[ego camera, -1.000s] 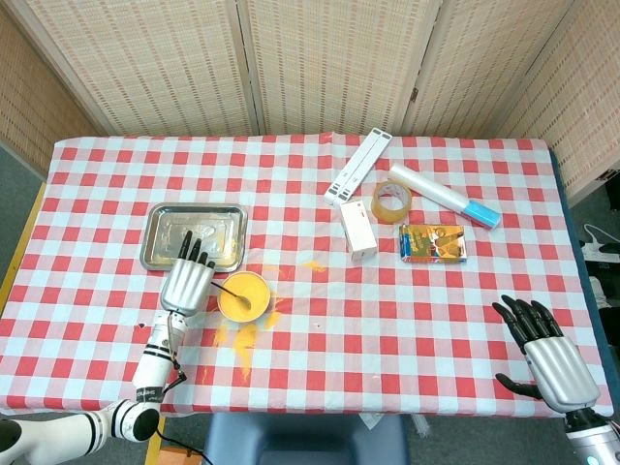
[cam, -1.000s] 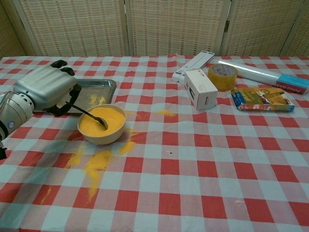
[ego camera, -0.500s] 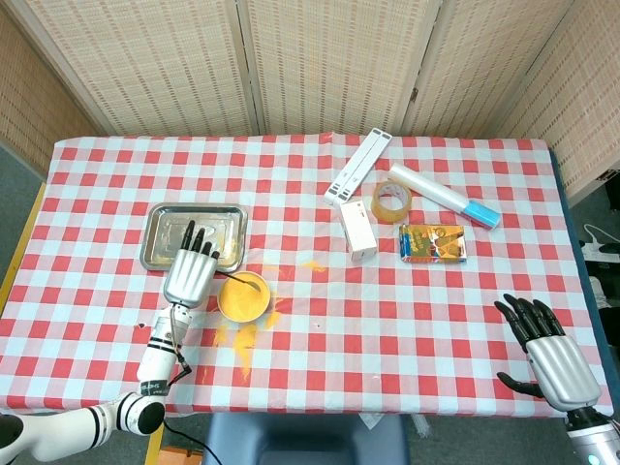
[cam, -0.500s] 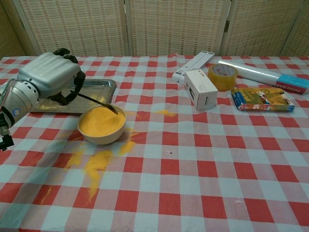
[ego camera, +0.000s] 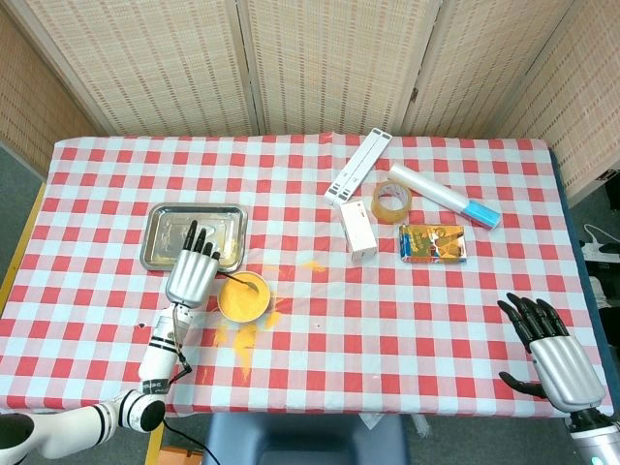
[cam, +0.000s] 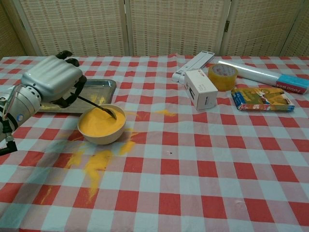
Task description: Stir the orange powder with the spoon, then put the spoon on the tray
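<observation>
One spoon (left hand gripping) now resting at the powder.

Left hand clenched, right hand spread

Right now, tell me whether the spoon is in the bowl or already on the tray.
In the bowl: the spoon tip lies at the orange powder, handle held by the left hand. The tray behind holds no spoon.

Spoon tilted over bowl of orange powder.
</observation>
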Robot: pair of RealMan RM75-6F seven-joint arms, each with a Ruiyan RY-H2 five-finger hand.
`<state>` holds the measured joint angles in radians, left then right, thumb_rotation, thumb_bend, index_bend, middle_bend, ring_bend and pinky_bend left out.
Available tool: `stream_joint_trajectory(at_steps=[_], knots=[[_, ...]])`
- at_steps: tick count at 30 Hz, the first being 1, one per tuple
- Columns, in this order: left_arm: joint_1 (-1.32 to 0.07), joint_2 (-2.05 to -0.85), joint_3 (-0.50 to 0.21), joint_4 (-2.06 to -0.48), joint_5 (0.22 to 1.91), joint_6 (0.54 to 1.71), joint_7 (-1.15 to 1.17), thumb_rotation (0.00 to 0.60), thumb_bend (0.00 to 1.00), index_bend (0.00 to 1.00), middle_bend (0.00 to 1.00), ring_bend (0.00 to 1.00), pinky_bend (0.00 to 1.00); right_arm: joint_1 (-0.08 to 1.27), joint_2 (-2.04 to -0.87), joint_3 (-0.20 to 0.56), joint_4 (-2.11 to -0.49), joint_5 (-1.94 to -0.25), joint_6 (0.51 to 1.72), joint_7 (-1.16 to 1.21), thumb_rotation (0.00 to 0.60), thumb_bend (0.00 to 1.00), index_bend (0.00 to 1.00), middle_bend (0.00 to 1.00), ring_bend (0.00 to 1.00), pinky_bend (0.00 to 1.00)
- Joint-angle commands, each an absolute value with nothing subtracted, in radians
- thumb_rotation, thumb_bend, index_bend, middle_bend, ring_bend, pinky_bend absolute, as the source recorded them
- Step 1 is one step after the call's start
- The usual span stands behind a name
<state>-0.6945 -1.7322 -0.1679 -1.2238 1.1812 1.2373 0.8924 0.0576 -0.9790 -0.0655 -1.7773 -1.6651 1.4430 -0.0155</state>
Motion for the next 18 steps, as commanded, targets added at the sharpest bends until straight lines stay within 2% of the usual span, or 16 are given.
stream_joint_trajectory(at_steps=[1, 18], knots=[[-0.686, -1.725, -0.156, -1.241, 1.188, 1.240, 0.894, 0.600, 0.83, 0.82, 0.39, 0.13, 0.00, 0.058, -0.979, -0.066, -1.777, -1.666, 1.442, -0.015, 0.600, 0.05, 0.00, 0.00, 0.00, 0.00], [-0.625, -1.622, -0.114, -1.418, 1.182, 1.272, 0.940, 0.600, 0.83, 0.83, 0.40, 0.13, 0.00, 0.054, -0.981, -0.076, -1.783, -1.697, 1.451, -0.024, 0.600, 0.05, 0.00, 0.00, 0.00, 0.00]])
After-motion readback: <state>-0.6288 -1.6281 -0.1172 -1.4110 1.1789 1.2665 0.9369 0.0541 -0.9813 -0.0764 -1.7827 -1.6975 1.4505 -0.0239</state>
